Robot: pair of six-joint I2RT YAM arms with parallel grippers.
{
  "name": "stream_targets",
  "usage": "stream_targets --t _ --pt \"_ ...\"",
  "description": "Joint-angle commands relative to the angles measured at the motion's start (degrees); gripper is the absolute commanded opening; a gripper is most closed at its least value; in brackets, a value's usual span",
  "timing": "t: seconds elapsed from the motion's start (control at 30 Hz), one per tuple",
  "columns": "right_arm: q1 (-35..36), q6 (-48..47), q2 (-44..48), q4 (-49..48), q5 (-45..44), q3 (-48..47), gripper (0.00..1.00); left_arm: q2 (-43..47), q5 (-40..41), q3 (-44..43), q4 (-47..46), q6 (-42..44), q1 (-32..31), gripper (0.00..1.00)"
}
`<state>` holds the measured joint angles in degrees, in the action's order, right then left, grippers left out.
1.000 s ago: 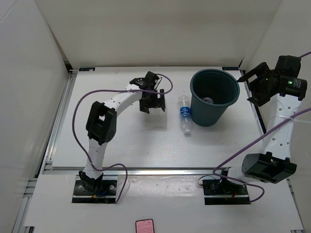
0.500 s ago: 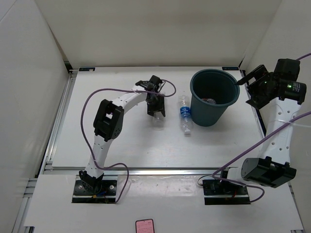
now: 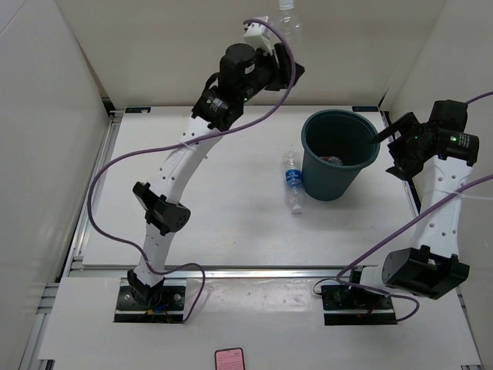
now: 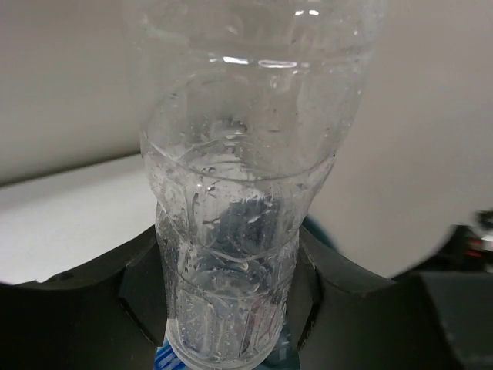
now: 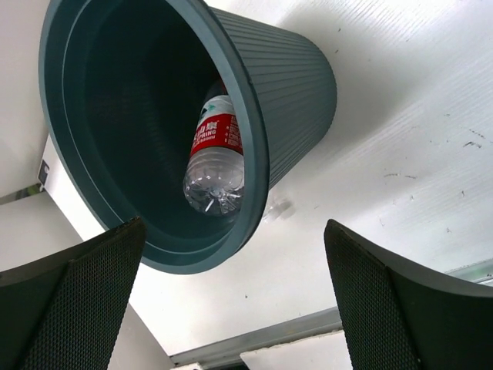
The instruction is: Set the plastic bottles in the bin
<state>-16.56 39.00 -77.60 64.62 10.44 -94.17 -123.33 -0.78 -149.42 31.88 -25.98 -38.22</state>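
Dark teal-grey ribbed plastic bin (image 3: 331,183) holds a clear red-labelled bottle (image 5: 216,154), its white print unreadable; a blue-labelled clear bottle (image 3: 292,181) lies just beside the bin; left gripper (image 4: 231,304) clenches an unlabelled clear bottle (image 4: 239,185) aloft; right gripper (image 3: 390,146) gapes wide, holding nothing.

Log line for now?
left gripper: shut on clear unlabelled plastic bottle, aloft | right gripper: open by teal round plastic bin | red-labelled bottle: in bin | blue-labelled bottle: on table

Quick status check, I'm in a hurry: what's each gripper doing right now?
Left gripper: closed on the unlabelled clear bottle.
Right gripper: open, holding nothing.
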Motion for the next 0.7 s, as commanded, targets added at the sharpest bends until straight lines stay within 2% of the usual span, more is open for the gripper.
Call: stream_targets --t 0.0,0.17,0.3,0.37,0.4,0.43,0.53,0.67 --pt "-0.7 0.0 1.9 -0.6 -0.1 -1.6 1.00 -3.3 -5.7 0.4 -6.4 0.8 -2.1 0.51" --pt "-0.7 -0.6 3.1 0.6 -2.0 -5.1 1.00 -6.0 -9.8 1.1 -15.2 -4.6 -4.1 0.59" --pt "-0.7 -1.8 4.1 0.6 -2.0 -6.1 1.00 -8.4 -13.2 1.8 -17.4 -6.3 -5.4 0.63" --pt "-0.7 -1.8 4.7 0.6 -2.6 -5.6 1.00 -8.4 -14.7 2.8 -17.4 -6.9 -6.0 0.71" --pt "-0.7 -1.8 5.2 0.6 -2.6 -4.9 1.00 -8.4 -15.2 2.8 -17.4 -6.9 -6.0 0.81" --pt "-0.7 -1.8 5.2 0.6 -2.6 -4.9 1.00 -7.8 -15.2 2.8 -17.4 -6.9 -6.0 1.00" --pt "-0.7 -1.8 5.7 0.6 -2.6 -2.5 1.00 -4.7 -13.6 2.8 -17.4 -5.4 -6.0 1.00" --pt "-0.7 -0.7 6.2 -0.6 -0.4 -0.1 1.00 2.1 -14.2 8.6 -17.4 -2.0 -6.0 1.00"
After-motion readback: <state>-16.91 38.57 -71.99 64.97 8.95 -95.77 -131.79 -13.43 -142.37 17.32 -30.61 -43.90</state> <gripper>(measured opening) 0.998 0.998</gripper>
